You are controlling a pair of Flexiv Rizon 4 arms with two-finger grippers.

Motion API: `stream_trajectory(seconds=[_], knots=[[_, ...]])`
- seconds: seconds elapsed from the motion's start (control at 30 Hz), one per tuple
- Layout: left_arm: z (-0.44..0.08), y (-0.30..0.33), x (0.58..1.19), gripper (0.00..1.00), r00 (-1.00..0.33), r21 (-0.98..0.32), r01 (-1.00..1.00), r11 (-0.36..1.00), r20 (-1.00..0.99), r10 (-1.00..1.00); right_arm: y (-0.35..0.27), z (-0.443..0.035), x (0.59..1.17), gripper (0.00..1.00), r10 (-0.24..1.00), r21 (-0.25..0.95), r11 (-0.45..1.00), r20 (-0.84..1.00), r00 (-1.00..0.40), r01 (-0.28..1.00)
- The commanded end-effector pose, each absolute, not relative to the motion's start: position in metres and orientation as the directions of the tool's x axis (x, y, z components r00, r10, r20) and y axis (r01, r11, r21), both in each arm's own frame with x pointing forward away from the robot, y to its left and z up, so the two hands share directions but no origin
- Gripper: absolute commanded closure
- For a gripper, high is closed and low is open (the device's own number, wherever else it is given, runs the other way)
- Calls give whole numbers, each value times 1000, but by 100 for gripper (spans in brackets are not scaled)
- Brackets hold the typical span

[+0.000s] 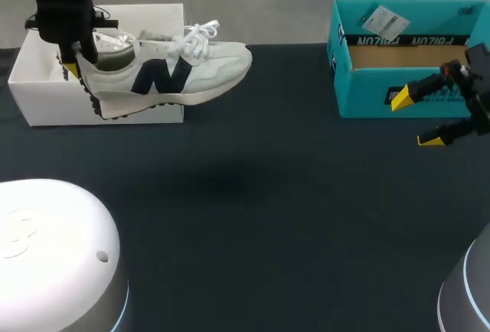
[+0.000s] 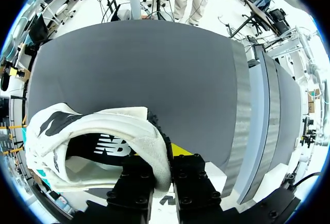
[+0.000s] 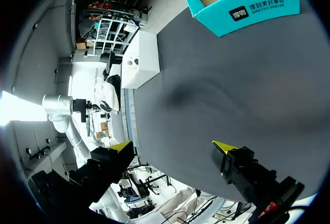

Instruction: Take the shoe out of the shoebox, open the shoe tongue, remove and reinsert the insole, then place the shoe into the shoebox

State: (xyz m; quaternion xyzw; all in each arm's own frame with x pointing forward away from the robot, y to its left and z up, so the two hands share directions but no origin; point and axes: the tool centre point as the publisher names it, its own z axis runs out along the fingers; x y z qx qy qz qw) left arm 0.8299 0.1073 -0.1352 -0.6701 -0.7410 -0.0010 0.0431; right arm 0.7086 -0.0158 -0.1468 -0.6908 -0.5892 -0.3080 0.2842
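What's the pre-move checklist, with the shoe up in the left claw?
1. Left claw shut on the shoe at the heel: ok.
2. Shoe clear of the white box: cannot tell; the heel end overlaps its wall in the head view.
3. Laces away from the left claw: ok, the bow sits mid-shoe.
4. Right claw open and empty: ok.
5. Right claw apart from the teal box: ok, the wrist view shows a gap.
6. Bare table between the boxes for a set-down: ok.
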Motion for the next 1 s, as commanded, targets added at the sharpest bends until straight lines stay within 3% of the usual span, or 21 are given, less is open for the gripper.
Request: stream_trajectory(seconds=[0.03,1.0], knots=[[-135,88,815,100,-94,103,991,86,78,992,-15,-148,708,0,640,-29,-146,759,117,989],[-147,-5,738,100,0,97,995,-7,74,997,-15,-148,708,0,640,-29,-146,759,117,989]])
